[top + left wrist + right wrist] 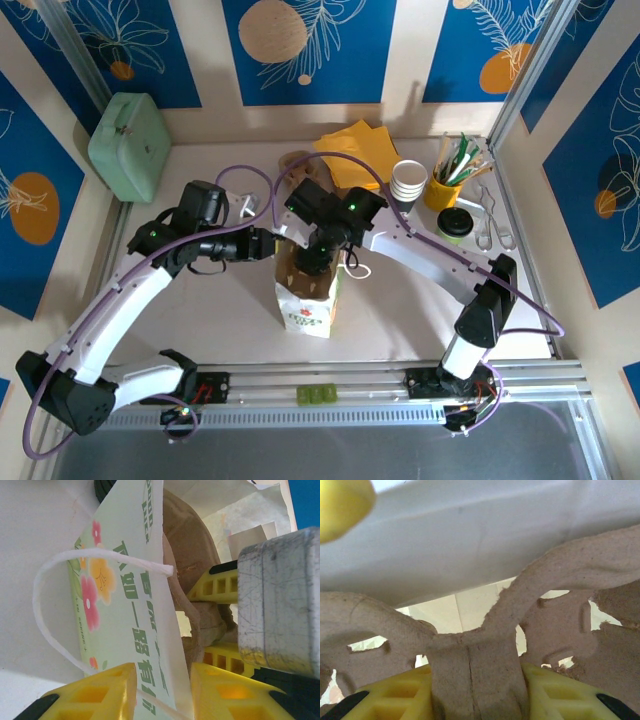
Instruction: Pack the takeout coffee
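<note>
A white paper bag (308, 300) with a flower print stands upright on the bench (200, 330), just below the middle of the top view. A brown pulp cup carrier (297, 268) sits in its open mouth. The left wrist view shows the bag's printed side (125, 615), its white loop handle (45, 615) and the carrier (185, 545) inside.

A mint-green metal box (128, 143) sits at the upper left and yellow napkins (358, 150) at the upper middle. To their right are a stack of white-rimmed cups (408, 185), then a yellow cup (443, 192) of straws and sticks. Metal tongs lie at the right edge.
</note>
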You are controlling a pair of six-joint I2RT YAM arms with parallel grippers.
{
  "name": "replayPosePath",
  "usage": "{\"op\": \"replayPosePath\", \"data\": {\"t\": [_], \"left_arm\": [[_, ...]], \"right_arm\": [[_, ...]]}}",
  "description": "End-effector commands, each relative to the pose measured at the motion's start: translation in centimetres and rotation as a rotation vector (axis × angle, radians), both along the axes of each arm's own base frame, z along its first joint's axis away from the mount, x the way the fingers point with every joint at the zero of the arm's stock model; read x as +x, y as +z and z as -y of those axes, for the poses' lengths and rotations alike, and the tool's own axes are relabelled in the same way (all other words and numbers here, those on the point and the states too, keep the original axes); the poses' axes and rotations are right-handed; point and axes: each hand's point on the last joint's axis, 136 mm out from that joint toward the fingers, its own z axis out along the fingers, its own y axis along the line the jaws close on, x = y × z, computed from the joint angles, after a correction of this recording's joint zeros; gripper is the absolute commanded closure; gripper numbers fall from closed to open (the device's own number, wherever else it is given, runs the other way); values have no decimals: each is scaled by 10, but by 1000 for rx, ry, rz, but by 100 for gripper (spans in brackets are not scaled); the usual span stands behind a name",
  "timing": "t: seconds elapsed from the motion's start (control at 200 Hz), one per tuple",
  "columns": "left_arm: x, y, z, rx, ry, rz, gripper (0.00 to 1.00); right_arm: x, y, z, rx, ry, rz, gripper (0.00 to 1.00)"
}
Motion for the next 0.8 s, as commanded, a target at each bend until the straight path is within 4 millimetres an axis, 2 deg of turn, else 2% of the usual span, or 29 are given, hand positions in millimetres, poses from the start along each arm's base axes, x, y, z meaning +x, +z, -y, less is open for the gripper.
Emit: {"op": "replayPosePath", "data": {"t": [0.0,0.35,0.64,0.795], "left_arm": [[0,27,16,-104,-64,69,66],[-2,27,17,-112,-81,62,63],[-7,23,29,-177,-127,21,59],[-8,22,29,-184,-123,22,73]], "right_arm": [[-11,-23,6,-59,30,-61,60],[-5,-32,6,-74,33,-82,60],[-3,-35,4,-49,22,-93,60],[-2,-38,5,-43,13,-98,60]]}}
